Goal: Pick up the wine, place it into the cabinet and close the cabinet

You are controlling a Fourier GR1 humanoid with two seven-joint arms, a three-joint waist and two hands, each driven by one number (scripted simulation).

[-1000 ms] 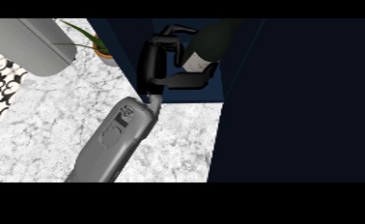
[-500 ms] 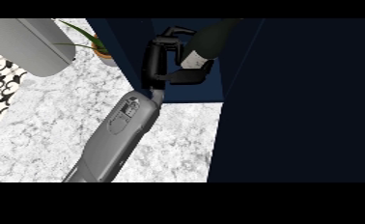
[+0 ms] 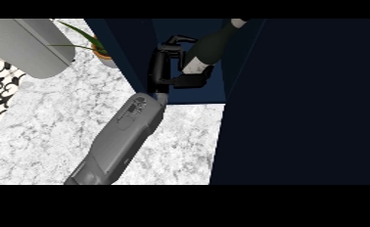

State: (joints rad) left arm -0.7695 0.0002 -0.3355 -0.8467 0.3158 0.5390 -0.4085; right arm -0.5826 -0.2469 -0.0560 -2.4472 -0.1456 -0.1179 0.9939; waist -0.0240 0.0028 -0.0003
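The wine bottle (image 3: 209, 47) is dark with a white label and leans up to the right, its neck reaching the top of the view. My left hand (image 3: 157, 69) is shut on it from the left. Black fingers (image 3: 175, 40) curl round above the bottle's body, and the thumb sits under the label. Hand and bottle are inside the open front of the dark blue cabinet (image 3: 130, 50), above its floor. The cabinet's open door (image 3: 296, 103) is a broad dark panel filling the right side. My right hand does not show.
A potted green plant (image 3: 98, 50) stands on the marble counter (image 3: 51, 138) just left of the cabinet wall. A large grey rounded shape (image 3: 33, 45) fills the top left corner. A black-and-white patterned patch (image 3: 6, 86) lies at the left edge.
My left hand has moved a little down in the view, carrying the bottle with it. The grip is unchanged.
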